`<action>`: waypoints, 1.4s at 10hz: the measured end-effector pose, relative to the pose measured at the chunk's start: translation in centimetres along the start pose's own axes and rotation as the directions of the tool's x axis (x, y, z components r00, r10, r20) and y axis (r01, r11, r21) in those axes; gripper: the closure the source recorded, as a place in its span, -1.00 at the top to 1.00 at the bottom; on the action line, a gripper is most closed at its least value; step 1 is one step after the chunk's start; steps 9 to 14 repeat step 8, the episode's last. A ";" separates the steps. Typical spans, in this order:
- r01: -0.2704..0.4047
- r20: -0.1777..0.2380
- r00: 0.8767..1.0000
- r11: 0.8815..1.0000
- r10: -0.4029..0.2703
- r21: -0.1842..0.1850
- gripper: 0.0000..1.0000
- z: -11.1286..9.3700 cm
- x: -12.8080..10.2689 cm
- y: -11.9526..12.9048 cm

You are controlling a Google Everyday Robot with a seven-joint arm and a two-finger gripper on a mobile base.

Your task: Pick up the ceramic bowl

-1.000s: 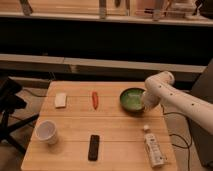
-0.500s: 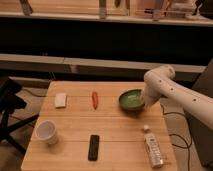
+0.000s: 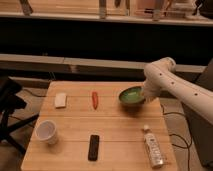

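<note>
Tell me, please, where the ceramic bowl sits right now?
The ceramic bowl is held just above the table's far right, right of the red item, with the gripper at its right rim.

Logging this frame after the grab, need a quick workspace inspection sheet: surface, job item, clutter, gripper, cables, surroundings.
Surface: light wooden table, slatted top.
Job item: green bowl, tilted, held just above the back right of the table.
Clutter: white cup front left; white block back left; small red item back centre; black remote front centre; clear bottle lying front right.
Gripper: gripper at the bowl's right rim, at the end of the white arm.
Cables: dark cable on the floor right of the table.
Surroundings: black chair at the left; dark counter behind.
</note>
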 end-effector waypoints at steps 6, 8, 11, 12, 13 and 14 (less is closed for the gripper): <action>0.016 -0.019 1.000 1.000 -0.015 0.010 -1.00 -2.1 0.1 -0.7; 0.023 -0.025 0.999 1.000 -0.022 0.014 -1.00 -2.4 0.1 -0.9; 0.023 -0.025 0.999 1.000 -0.022 0.014 -1.00 -2.4 0.1 -0.9; 0.023 -0.025 0.999 1.000 -0.022 0.014 -1.00 -2.4 0.1 -0.9; 0.023 -0.025 0.999 1.000 -0.022 0.014 -1.00 -2.4 0.1 -0.9; 0.023 -0.025 0.999 1.000 -0.022 0.014 -1.00 -2.4 0.1 -0.9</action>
